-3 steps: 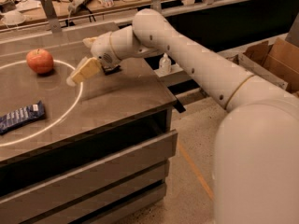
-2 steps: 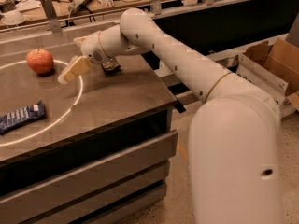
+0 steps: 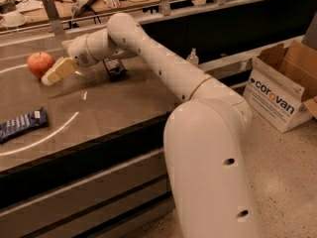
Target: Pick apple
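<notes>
The apple (image 3: 38, 62), red-orange and round, sits on the dark table (image 3: 124, 108) at the far left. My gripper (image 3: 54, 61) is at the end of the white arm that reaches across the table from the right. It is just to the right of the apple, low over the table top. Its cream fingers are spread open: the lower finger (image 3: 58, 71) lies close beside the apple's right side, and the other shows behind at the wrist. Nothing is held.
A blue snack bar (image 3: 22, 124) lies at the front left of the table. A small dark packet (image 3: 115, 68) lies just below the arm. A cardboard box (image 3: 282, 90) stands on the floor at the right. A cluttered bench (image 3: 99, 1) runs behind the table.
The arm has swung left across the table, bringing the gripper from well right of the apple to right beside it. The apple has not moved.
</notes>
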`<act>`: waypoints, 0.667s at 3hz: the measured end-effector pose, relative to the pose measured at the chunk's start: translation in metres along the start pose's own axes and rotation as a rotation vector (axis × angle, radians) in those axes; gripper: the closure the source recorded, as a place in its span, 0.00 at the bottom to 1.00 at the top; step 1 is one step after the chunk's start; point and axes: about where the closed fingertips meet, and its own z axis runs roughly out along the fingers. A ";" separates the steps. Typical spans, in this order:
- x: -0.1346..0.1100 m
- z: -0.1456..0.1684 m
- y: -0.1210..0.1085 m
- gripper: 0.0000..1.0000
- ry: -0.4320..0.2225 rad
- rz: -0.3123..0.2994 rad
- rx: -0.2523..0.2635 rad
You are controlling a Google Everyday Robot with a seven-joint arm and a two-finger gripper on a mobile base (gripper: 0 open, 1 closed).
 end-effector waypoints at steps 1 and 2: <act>-0.003 0.028 0.002 0.00 -0.005 0.029 -0.015; -0.008 0.044 0.002 0.16 -0.026 0.032 -0.029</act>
